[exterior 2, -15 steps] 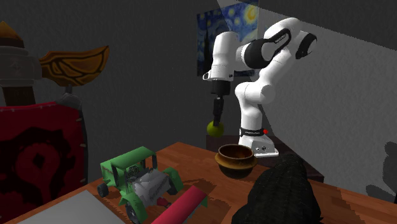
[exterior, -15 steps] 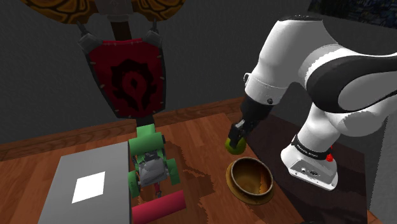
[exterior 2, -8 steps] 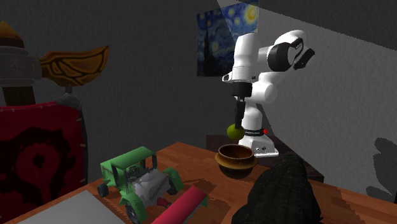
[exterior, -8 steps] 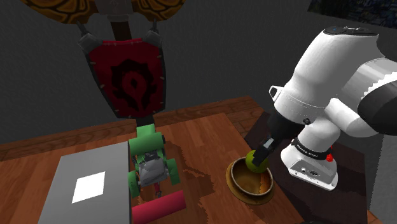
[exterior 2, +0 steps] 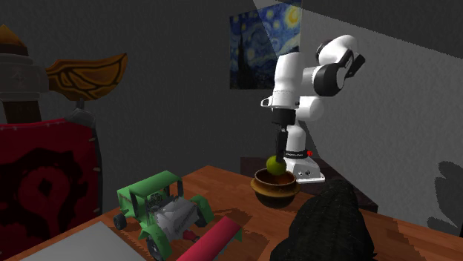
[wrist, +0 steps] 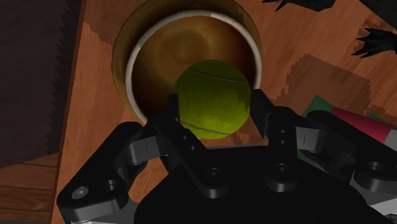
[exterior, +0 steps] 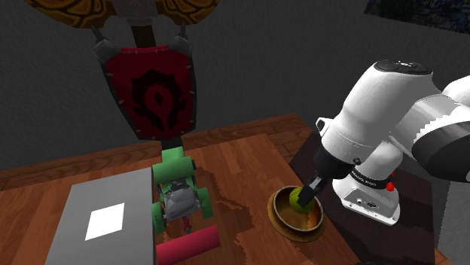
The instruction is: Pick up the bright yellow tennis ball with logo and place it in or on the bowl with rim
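Shoulder view, lower right: now just above the bowl (exterior: 280, 220) with the tennis ball (exterior: 295, 198), lower than half a second ago; means placing is nearly done.
Second exterior view, centre: held above the bowl's rim.
Wrist view, centre: gripper (wrist: 214, 100) partly closed, clamping the ball over the bowl's hollow.
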Robot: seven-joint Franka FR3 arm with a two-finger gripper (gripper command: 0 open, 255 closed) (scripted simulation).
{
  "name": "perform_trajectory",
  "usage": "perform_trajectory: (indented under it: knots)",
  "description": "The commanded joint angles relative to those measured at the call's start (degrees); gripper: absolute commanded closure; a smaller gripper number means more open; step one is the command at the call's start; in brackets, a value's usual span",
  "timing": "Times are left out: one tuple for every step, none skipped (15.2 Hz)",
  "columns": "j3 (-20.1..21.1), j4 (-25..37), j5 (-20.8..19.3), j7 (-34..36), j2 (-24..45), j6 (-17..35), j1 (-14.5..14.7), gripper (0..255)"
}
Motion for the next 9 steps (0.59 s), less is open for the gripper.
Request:
perform_trajectory:
  knots:
    - [1.25, -0.85, 1.42, -0.27, 1.75, 2.55, 0.29, 255]
    - [1.84, -1.22, 2.1, -0.43, 2.68, 3.8, 0.4, 255]
    - [2.44, -1.56, 2.79, -0.61, 3.66, 5.08, 0.48, 255]
    - [2.42, -1.4, 2.74, -0.83, 4.04, 5.32, 0.18, 255]
    - [2.32, -1.37, 2.65, -0.88, 3.97, 5.21, 0.12, 255]
    - [2.3, -1.39, 2.64, -0.88, 3.93, 5.19, 0.13, 255]
    - [2.3, -1.43, 2.67, -0.9, 3.92, 5.21, 0.16, 255]
    - [2.26, -1.41, 2.61, -0.87, 3.84, 5.1, 0.16, 255]
    - [2.26, -1.41, 2.61, -0.87, 3.84, 5.1, 0.16, 0]
